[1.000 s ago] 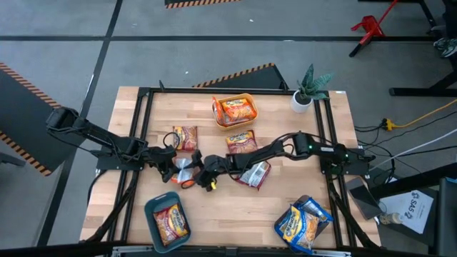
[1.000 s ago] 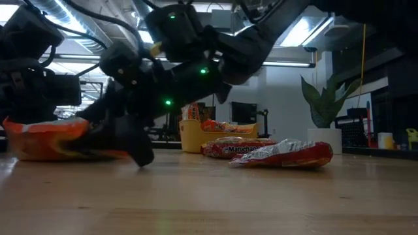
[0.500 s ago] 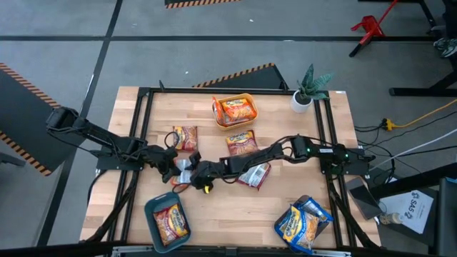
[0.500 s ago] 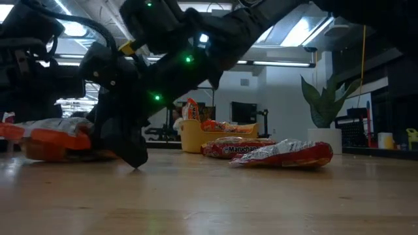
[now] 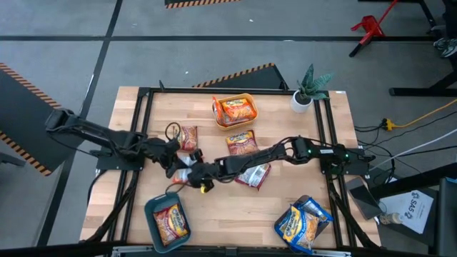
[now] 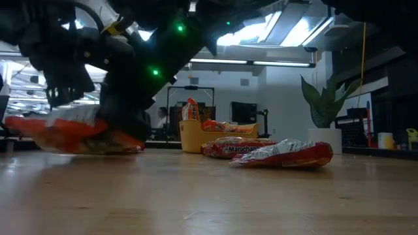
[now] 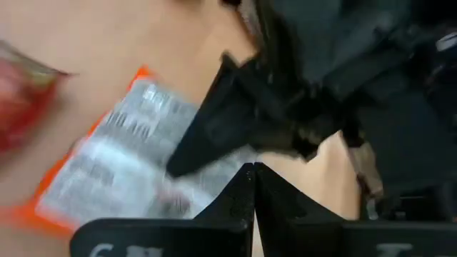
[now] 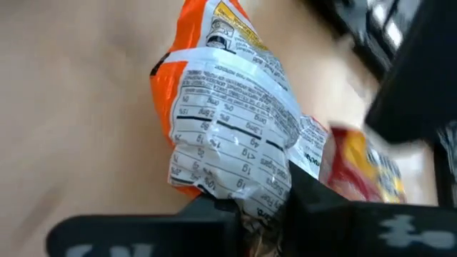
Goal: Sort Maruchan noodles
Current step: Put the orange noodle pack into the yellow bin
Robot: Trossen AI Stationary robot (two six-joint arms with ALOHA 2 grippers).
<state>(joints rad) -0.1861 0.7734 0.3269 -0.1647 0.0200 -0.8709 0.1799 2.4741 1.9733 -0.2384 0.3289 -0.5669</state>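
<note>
Right hand (image 5: pixel 187 176) reaches far across the counter (image 5: pixel 235 207) toward its left half and is clenched on an orange packet (image 8: pixel 221 121), back side up with the white nutrition panel showing; the right wrist view shows the crumpled end of the wrapper pinched between the dark fingers (image 8: pixel 321 203). In the low view that same packet (image 6: pixel 78 134) lies just on the wood, under the dark arms.

Left hand (image 5: pixel 173 151) sits close by, just beside the right one, fingers pressed together with nothing between them. Its tips (image 7: pixel 250 189) point over the packet's white panel.

Other noodles on the counter:
- one reddish packet (image 5: pixel 187 136) just behind the left hand
- one orange packet (image 5: pixel 241 142) mid-counter
- one red-silver packet (image 5: pixel 255 173) beside the right arm, touching or nearly so; cannot tell which
- orange packets in the yellow bin (image 5: pixel 216 113) at the back edge
- one reddish packet in the teal bin (image 5: pixel 152 211) at the front left
- blue-white packets (image 5: pixel 298 223) piled in the grey bin (image 5: pixel 311 202) at the front right

Potted plant (image 5: pixel 308 86) in a white pot stands at the back right corner.
</note>
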